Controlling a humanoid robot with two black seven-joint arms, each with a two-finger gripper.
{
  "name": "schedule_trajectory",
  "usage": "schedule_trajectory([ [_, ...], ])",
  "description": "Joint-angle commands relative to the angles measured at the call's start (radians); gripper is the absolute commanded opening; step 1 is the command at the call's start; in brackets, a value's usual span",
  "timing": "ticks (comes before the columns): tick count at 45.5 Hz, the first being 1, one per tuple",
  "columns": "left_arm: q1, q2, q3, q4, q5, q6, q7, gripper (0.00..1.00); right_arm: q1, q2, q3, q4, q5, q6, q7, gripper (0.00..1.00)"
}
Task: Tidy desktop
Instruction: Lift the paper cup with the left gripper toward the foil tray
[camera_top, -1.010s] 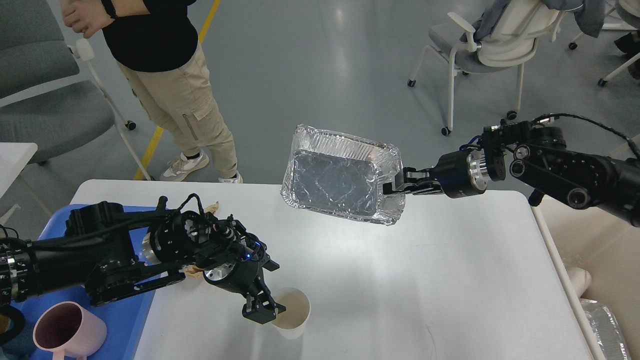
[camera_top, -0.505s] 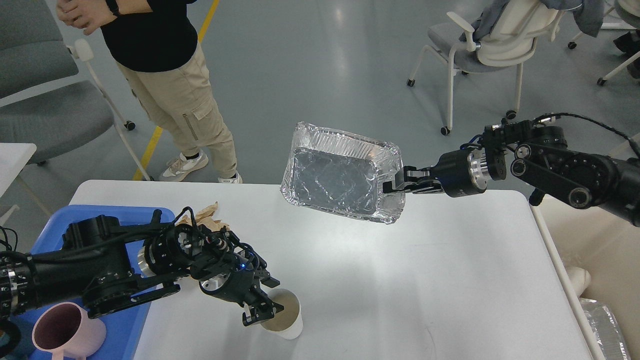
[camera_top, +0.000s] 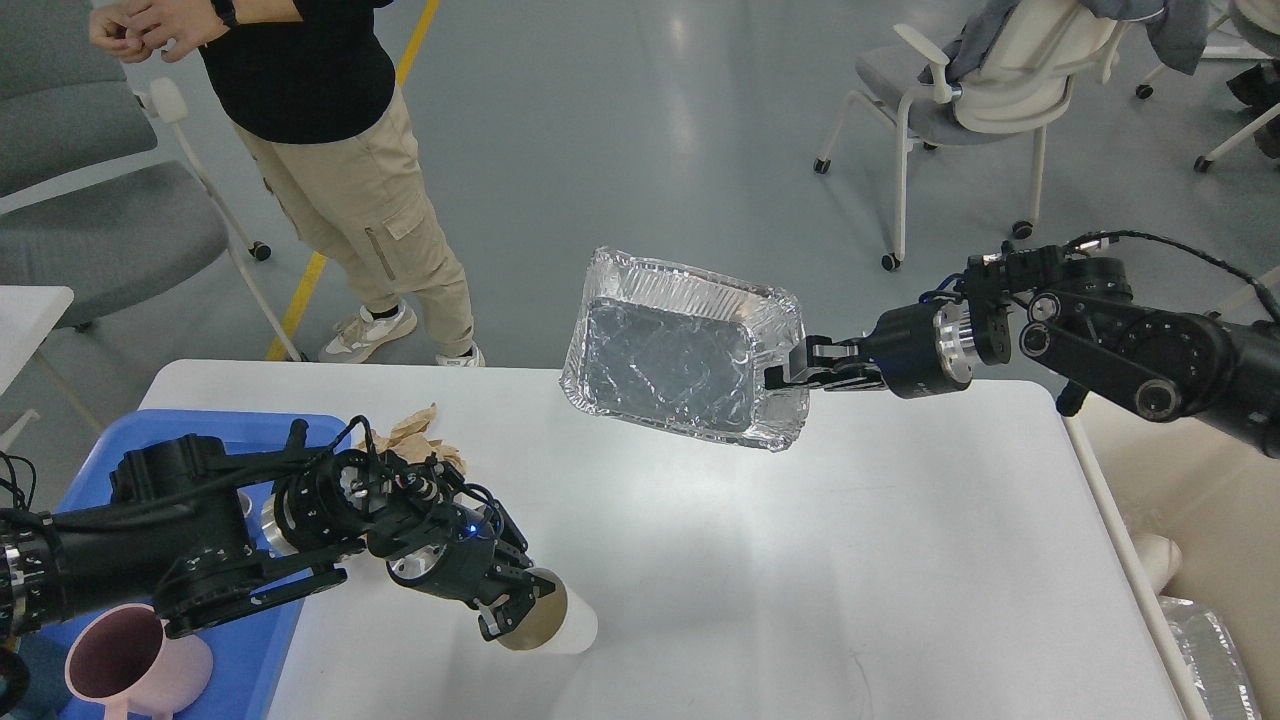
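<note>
- left gripper (camera_top: 518, 610) is clamped on the rim of the white paper cup (camera_top: 555, 625); right gripper (camera_top: 785, 375) is pinched onto the edge of the foil tray (camera_top: 685, 360), holding it tilted in the air above the far side of the desktop (camera_top: 800, 560)
- what changed: a second ago the cup stood upright with its mouth facing up; now it's tipped over toward the left arm and has slid a bit left, so the grip looks good and it's probably on its way to the blue tray (camera_top: 120, 440); the foil tray has barely budged, so the right arm seems to be waiting
- for the tidy-up that means two items are in hand; the crumpled brown paper (camera_top: 415, 435) by the blue tray isn't dealt with yet
- hard to tell: whether the cup has anything in it; the left arm hides a lot of the blue tray; the pink mug (camera_top: 135, 660) is cut off at the bottom; a cream bin (camera_top: 1200, 500) on the right is only partly in frame
</note>
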Motion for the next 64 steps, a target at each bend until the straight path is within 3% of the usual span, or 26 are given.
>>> schedule_trajectory([
  [1, 0.003, 0.023, -0.02, -0.008, -0.008, 0.019, -0.007, 0.0, -0.002, 0.003, -0.002, -0.004, 0.0, 0.0, 0.0, 0.0],
  [9, 0.067, 0.149, -0.08, -0.067, -0.025, 0.047, -0.048, 0.0, -0.015, 0.001, -0.008, -0.01, 0.0, 0.0, -0.002, 0.0],
  [16, 0.142, 0.325, -0.128, -0.158, -0.047, 0.062, -0.056, 0.0, -0.019, 0.004, -0.013, -0.014, -0.002, 0.0, 0.0, 0.0],
  [22, 0.205, 0.461, -0.177, -0.207, -0.116, 0.134, -0.058, 0.01, -0.019, 0.011, -0.013, -0.015, -0.002, 0.0, -0.002, 0.0],
  [39, 0.416, 0.75, -0.367, -0.278, -0.712, 0.294, -0.095, 0.01, -0.017, 0.011, -0.014, -0.015, -0.002, 0.0, -0.002, 0.0],
  [49, 0.429, 0.83, -0.425, -0.313, -0.996, 0.346, -0.099, 0.02, -0.011, 0.015, -0.014, -0.017, -0.002, 0.0, -0.002, 0.0],
  [64, 0.428, 0.87, -0.574, -0.317, -1.223, 0.338, -0.114, 0.02, -0.012, 0.012, -0.014, -0.014, 0.0, 0.0, -0.002, 0.0],
])
